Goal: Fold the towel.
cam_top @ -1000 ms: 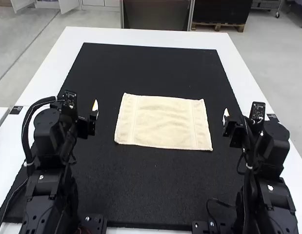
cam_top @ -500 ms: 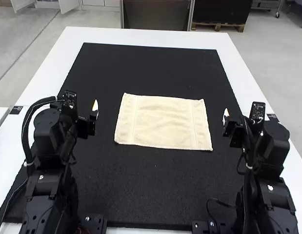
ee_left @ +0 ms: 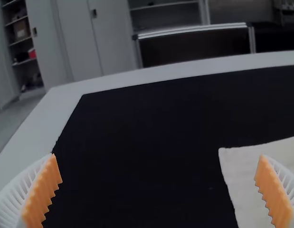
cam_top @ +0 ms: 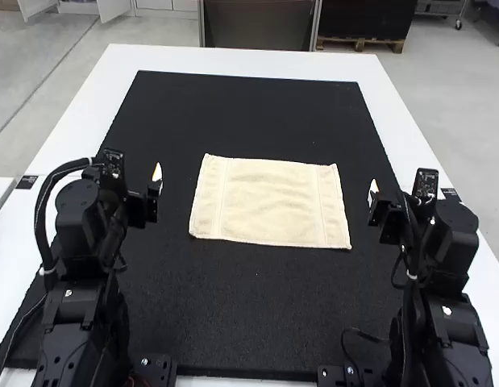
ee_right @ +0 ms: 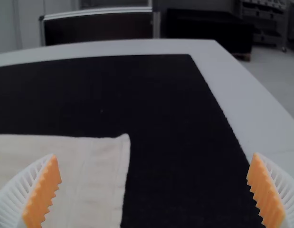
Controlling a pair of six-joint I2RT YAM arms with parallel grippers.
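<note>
One towel (cam_top: pixel 269 201), cream, rectangular, with a soft, slightly rumpled nap; we note a straight woven band across it near each short end and a narrow hem at the border. Condition: spread in a single flat layer, corners laid out.

Location: we find it on the black mat (cam_top: pixel 257 322), over the white table (cam_top: pixel 88 121), between the two arms and somewhat beyond them.

Orientation: long axis runs side to side, from the left arm's side towards the right's, the right end slightly nearer the arms; short ends face left and right.

Left gripper (cam_top: pixel 156 179): beside the towel's left end, apart from it; jaws spread wide.

Right gripper (cam_top: pixel 373 192): off the right end, likewise apart; jaws spread wide.
</note>
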